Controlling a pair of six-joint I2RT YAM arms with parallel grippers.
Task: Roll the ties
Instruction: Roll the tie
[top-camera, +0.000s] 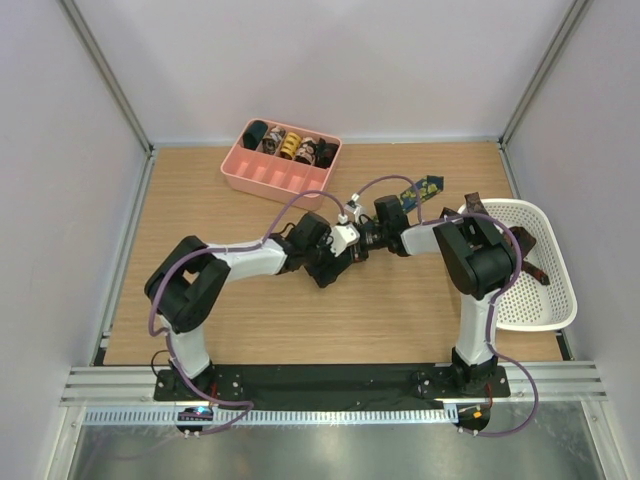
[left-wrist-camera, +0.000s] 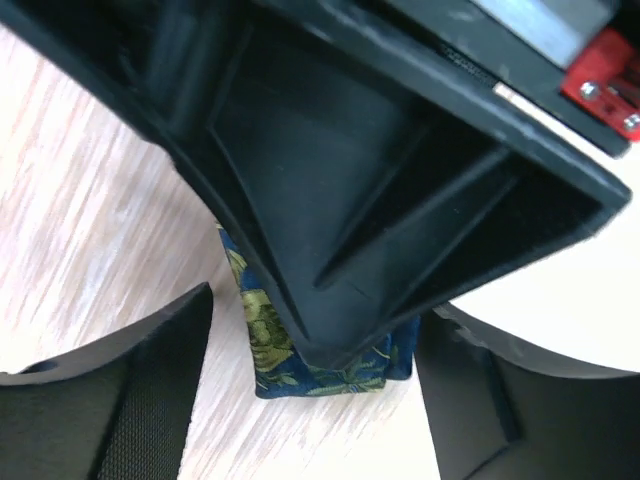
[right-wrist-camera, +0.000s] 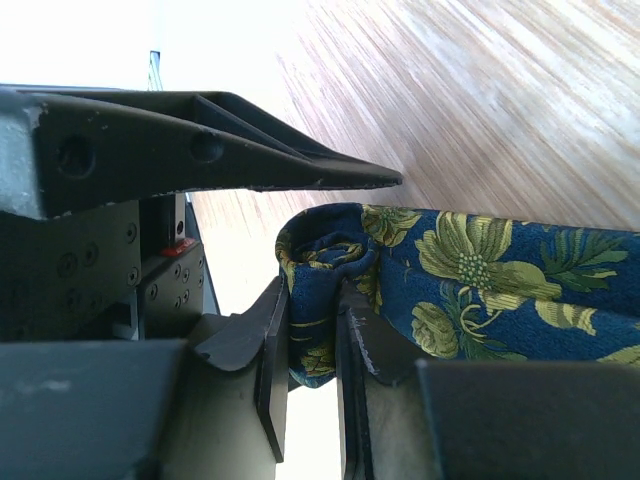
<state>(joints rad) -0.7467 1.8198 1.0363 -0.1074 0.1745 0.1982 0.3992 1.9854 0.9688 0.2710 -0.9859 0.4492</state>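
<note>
The right jaws are closed on the coiled end of the navy tie (right-wrist-camera: 480, 270), where a first turn is formed. The left jaws are spread wide to either side of that end (shown only by the left wrist view), and nothing is gripped by them. Rolling is judged to be under way; next, the coil must be turned along the flat length. From above the coil is hidden, but the pointed tail is seen over the tabletop (top-camera: 250, 320), and what appear to be finished coils (top-camera: 290, 146) are seen in the pink tray (top-camera: 262, 178).
</note>
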